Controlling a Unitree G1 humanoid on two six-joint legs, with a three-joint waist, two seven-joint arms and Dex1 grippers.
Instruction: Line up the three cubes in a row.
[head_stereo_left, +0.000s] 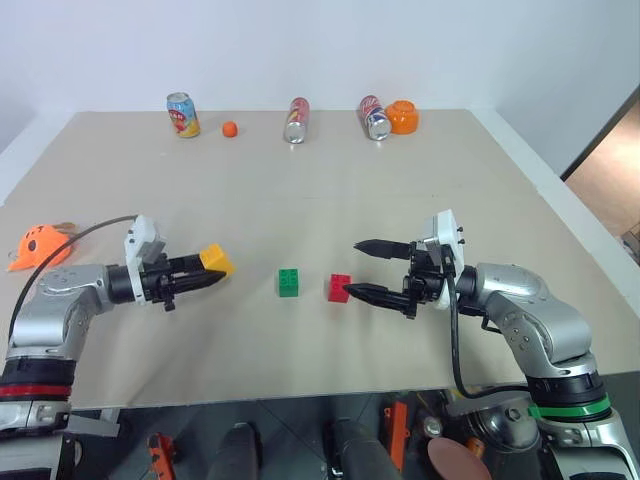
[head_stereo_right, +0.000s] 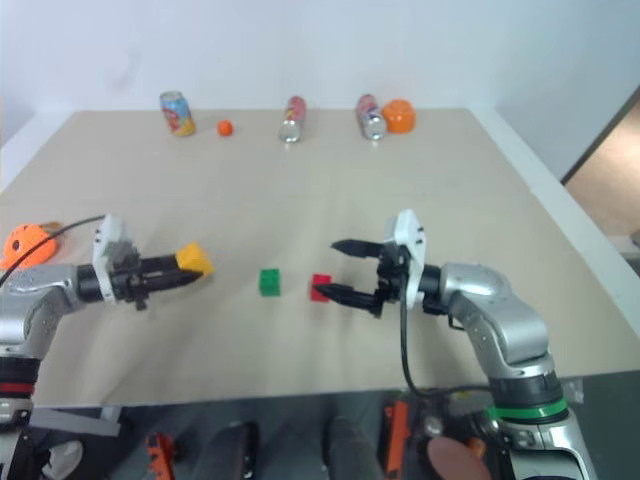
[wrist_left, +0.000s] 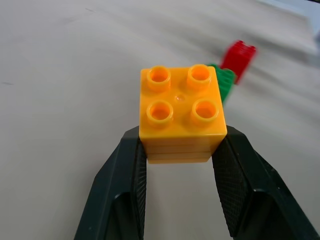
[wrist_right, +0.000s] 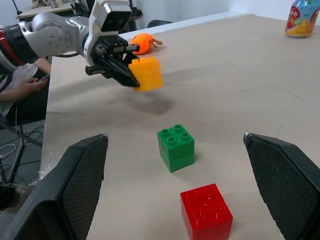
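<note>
Left wrist view shows the yellow cube (wrist_left: 181, 114) close up, four round studs on its glossy plastic top, pinched at its sides between the left gripper's (head_stereo_left: 197, 279) ribbed black fingers (wrist_left: 125, 190). Head views add the wider beige surface (head_stereo_left: 300, 200): the green cube (head_stereo_left: 289, 282) and red cube (head_stereo_left: 339, 287) sit near each other toward the near edge, with the yellow one held off to their left. The right gripper (head_stereo_left: 364, 269) has fingers spread wide beside the red cube
</note>
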